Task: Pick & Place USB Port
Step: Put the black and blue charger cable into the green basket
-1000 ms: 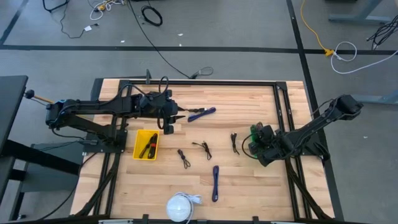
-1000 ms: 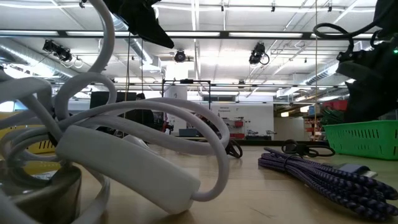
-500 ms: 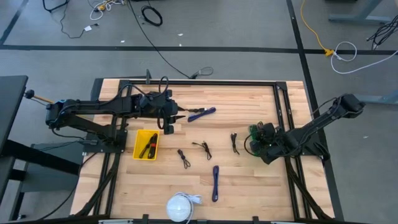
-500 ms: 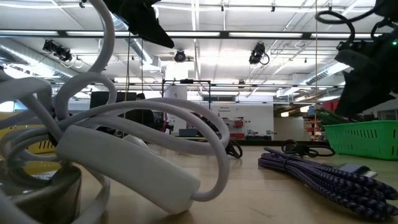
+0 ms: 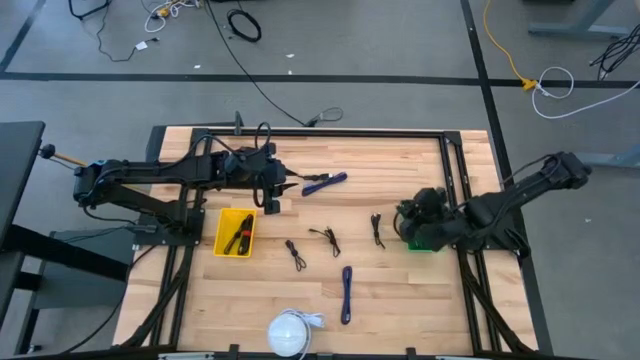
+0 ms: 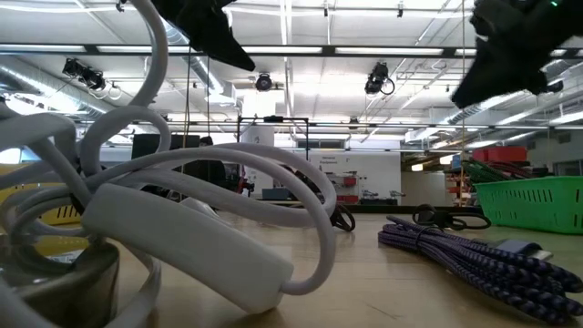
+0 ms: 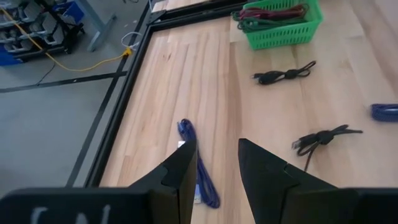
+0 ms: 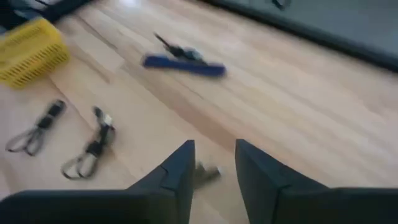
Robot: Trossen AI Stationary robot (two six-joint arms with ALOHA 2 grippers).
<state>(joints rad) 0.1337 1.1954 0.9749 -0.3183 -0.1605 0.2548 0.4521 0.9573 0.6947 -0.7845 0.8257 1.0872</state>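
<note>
Bundled cables lie flat on the wooden table: a blue one [image 5: 325,183] at the far middle, black ones [image 5: 327,238] [image 5: 377,228] [image 5: 296,253] in the middle, and another blue one [image 5: 346,292] nearer. My left gripper [image 5: 285,188] hovers open just left of the far blue cable [image 7: 198,171], which shows below its fingers [image 7: 180,174]. My right gripper [image 5: 405,220] is open, raised above the green basket [image 5: 428,240] at the right. A small grey piece [image 8: 208,174] shows blurred in its gap; I cannot tell whether it is touched. No USB port can be told apart.
A yellow basket [image 5: 235,232] holding cables stands at the left. A white coiled cable with its plug block [image 5: 290,332] lies at the near edge and fills the low view [image 6: 182,219]. The green basket [image 7: 280,25] holds red and green cables. A black frame [image 5: 450,150] rims the table.
My right gripper has risen from down at the green basket to well above it, rolling its wrist and drifting a little toward the table's far edge. The left arm has kept still. No cable on the table has moved.
</note>
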